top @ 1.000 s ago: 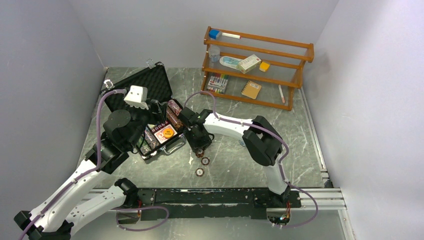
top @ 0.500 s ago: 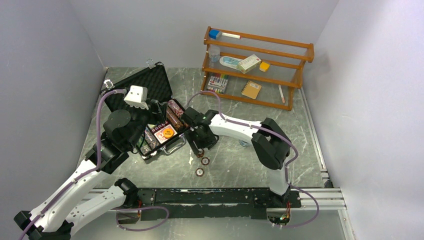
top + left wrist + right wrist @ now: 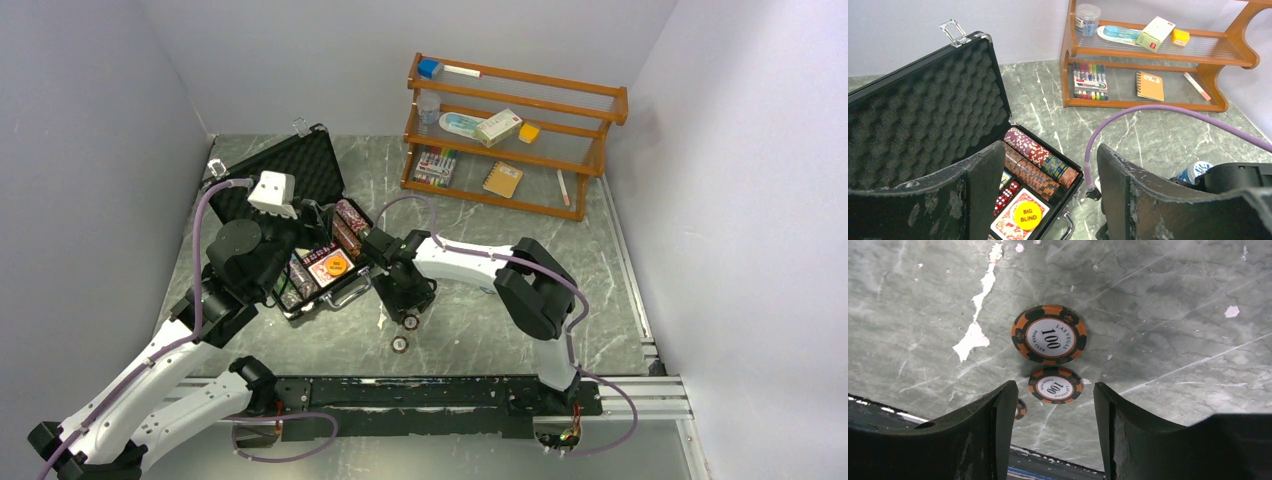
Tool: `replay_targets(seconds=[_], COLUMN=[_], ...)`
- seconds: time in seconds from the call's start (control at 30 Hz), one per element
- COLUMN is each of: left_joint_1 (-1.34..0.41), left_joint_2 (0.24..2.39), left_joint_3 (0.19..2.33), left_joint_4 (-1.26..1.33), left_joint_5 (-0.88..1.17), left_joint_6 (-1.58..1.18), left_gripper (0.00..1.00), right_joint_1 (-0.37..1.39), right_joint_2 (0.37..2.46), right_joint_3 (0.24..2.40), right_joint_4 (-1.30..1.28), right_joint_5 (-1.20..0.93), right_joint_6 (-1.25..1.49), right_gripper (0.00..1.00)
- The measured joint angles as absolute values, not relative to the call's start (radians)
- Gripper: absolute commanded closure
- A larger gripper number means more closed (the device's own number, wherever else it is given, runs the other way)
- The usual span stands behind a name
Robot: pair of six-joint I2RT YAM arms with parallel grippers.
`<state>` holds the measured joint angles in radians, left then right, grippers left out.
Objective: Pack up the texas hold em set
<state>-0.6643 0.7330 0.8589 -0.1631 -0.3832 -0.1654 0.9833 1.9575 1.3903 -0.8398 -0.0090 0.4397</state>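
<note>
Grey-green marble surface (image 3: 470, 335), wooden shelf (image 3: 515, 130) at back. Black case (image 3: 300, 175) open at left, holding chip rows (image 3: 1040, 162) and BIG BLIND disc (image 3: 1028, 215). Right claw (image 3: 1053, 390) parted, empty, low over loose 100 chips (image 3: 1049, 334) lying flat beside case. Left claw (image 3: 1049, 150) wide, empty, above case.

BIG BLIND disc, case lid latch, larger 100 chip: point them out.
BIG BLIND disc (image 3: 1028, 213), left wrist view, yellow face.
case lid latch (image 3: 962, 40), left wrist view, clasp's lower end.
larger 100 chip (image 3: 1049, 334), right wrist view, white centre.
</note>
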Motion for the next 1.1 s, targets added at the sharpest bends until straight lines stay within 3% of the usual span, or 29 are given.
replay_targets(seconds=[0.3, 0.67, 0.97, 1.1], left_joint_1=[-0.664, -0.664, -0.664, -0.664], left_joint_2=[0.733, 0.727, 0.727, 0.727], left_joint_3=[0.859, 0.859, 0.859, 0.859], left_joint_4=[-0.163, -0.163, -0.163, -0.163], left_joint_5=[-0.383, -0.387, -0.390, -0.390], left_joint_6=[-0.165, -0.165, -0.165, -0.165], left_gripper=[0.28, 0.28, 0.28, 0.28], right_joint_1=[0.985, 1.003, 1.014, 1.015], right_joint_2=[1.983, 1.996, 2.000, 2.001], right_joint_3=[1.390, 1.390, 1.390, 1.390], right_joint_4=[-0.843, -0.862, -0.869, -0.869], right_joint_5=[-0.007, -0.007, 0.015, 0.026], right_joint_6=[0.450, 0.452, 0.452, 0.457], right_gripper=[0.47, 0.44, 0.50, 0.44])
